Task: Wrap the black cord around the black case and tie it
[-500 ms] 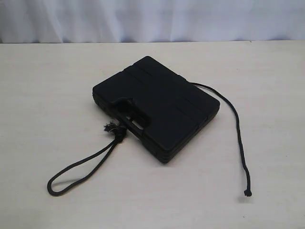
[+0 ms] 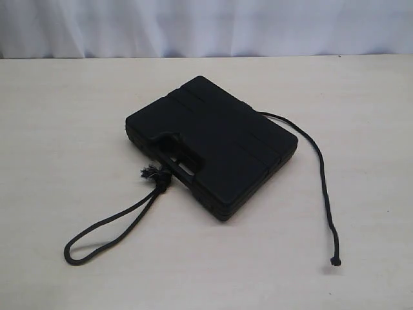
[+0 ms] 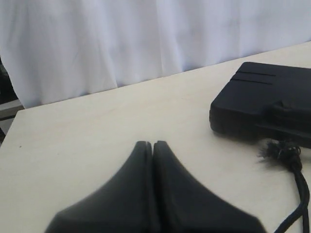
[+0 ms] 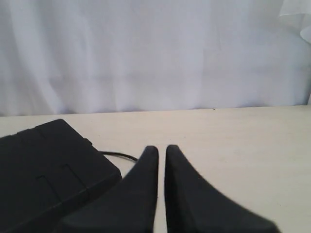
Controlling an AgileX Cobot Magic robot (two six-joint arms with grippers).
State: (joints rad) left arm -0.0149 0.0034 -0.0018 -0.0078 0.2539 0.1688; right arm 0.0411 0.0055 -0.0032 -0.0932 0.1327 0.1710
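Black case (image 2: 213, 145) flat on table (image 2: 64, 129) | black cord (image 2: 322, 187) seemingly under it, tails out both sides for wrapping | both arms' jaws clenched, empty

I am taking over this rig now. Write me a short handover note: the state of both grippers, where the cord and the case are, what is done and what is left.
left gripper: shut, holding nothing, apart from the black case.
right gripper: shut, holding nothing, also apart from the case.
black cord: lies loose on the table. Its frayed knotted end is by the handle slot, with a loop beside it. Its plain end lies free on the right.
Done: nothing; no cord crosses the lid.
Left: wrap the cord around the case, then tie it.
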